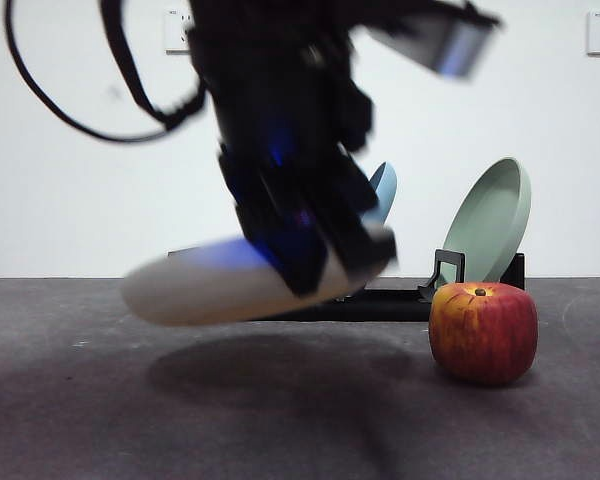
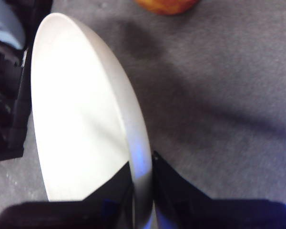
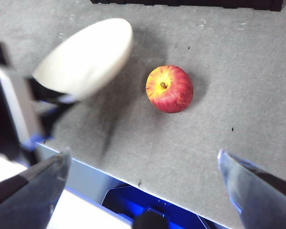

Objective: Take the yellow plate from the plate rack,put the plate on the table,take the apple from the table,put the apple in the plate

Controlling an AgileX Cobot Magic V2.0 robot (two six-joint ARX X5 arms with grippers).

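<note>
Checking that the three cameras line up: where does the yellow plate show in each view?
Front view: the yellow plate hangs above the table, left of centre, gripped by the left gripper.
Left wrist view: it fills the left half, its rim between the jaws.
Right wrist view: upper left, held off the table.
Shared landmark: the apple.

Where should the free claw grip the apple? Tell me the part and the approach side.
Grip the apple across its rounded sides, coming from above. It stands upright on the table, stem dimple up, with space all round. The right claw hangs open above it; the left claw holds the plate.
</note>
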